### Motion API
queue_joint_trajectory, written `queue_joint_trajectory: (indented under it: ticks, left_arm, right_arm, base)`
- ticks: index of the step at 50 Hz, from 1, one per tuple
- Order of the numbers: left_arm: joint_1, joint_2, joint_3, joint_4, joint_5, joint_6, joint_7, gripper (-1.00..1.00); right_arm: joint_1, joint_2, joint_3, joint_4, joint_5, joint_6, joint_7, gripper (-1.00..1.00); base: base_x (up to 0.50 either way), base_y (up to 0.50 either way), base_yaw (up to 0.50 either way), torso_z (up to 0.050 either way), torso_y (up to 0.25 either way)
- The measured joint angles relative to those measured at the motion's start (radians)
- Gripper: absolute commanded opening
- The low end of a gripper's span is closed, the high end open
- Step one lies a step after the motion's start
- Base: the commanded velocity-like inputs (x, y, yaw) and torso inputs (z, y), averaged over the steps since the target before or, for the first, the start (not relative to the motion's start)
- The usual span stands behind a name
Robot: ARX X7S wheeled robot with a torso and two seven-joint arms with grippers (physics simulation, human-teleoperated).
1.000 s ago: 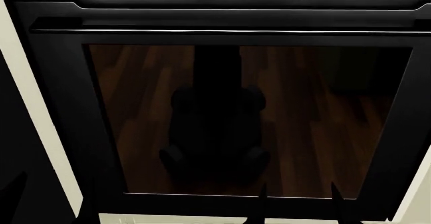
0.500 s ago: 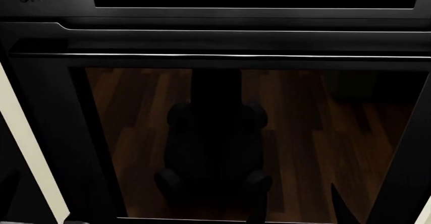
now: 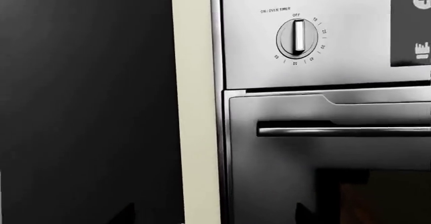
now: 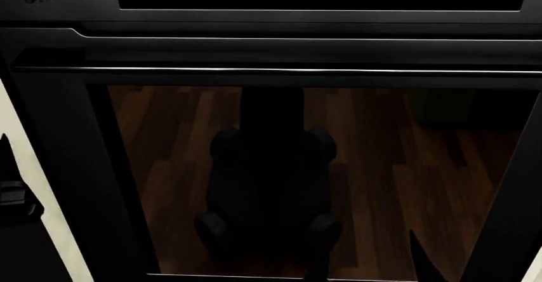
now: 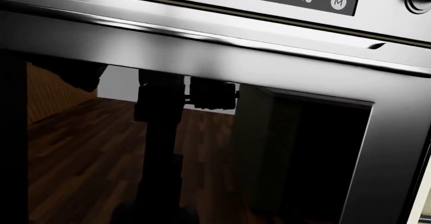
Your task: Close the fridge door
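Note:
The fridge door does not show as such in any view: no white lining and no grey handle is visible. A flat glossy black panel [image 3: 88, 103] fills one side of the left wrist view, and I cannot tell what it belongs to. My left gripper [image 3: 215, 216] is open, with its dark fingertips [image 3: 126, 213] set wide apart in front of that panel and the oven's edge. In the head view the left arm [image 4: 15, 193] shows at the left edge. My right gripper [image 4: 369, 266] is open at the bottom, close to the oven glass.
A black oven door [image 4: 271, 167] with a glass window and a bar handle [image 4: 271, 70] fills the head view, very close. Its timer knob [image 3: 300, 36] and handle [image 3: 336, 131] show in the left wrist view. A cream cabinet strip [image 3: 199, 108] separates the oven from the black panel.
One second ago the head view tilted up a little. Since half a second ago my left arm has risen into view at the left edge. The right gripper has barely moved.

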Motion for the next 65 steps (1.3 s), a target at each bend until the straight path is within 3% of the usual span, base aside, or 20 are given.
queue_joint_trajectory:
  ticks: [18, 35, 58, 65]
  left_arm:
    - [-0.173, -0.026, -0.058, -0.107, -0.015, -0.058, -0.028, 1.00]
    - [-0.303, -0.053, -0.041, -0.228, 0.005, -0.071, -0.010, 1.00]
    - [-0.581, -0.042, 0.014, -0.566, 0.111, -0.016, 0.024, 1.00]
    - [-0.548, -0.051, 0.005, -0.510, 0.079, -0.038, 0.020, 1.00]
  right_arm:
    - [-0.008, 0.003, -0.001, 0.003, 0.004, -0.013, 0.010, 1.00]
    - [-0.016, 0.007, -0.003, 0.001, 0.007, -0.019, 0.018, 1.00]
    - [-0.017, 0.012, -0.007, 0.007, 0.010, -0.028, 0.027, 1.00]
    - [-0.017, 0.015, -0.007, 0.007, 0.011, -0.029, 0.029, 1.00]
  base:
    - [0.00, 0.00, 0.00, 0.000, 0.001]
    - [0.00, 0.00, 0.00, 0.000, 0.000]
    - [0.00, 0.00, 0.00, 0.000, 0.000]
    - [0.00, 0.00, 0.00, 0.000, 0.000]
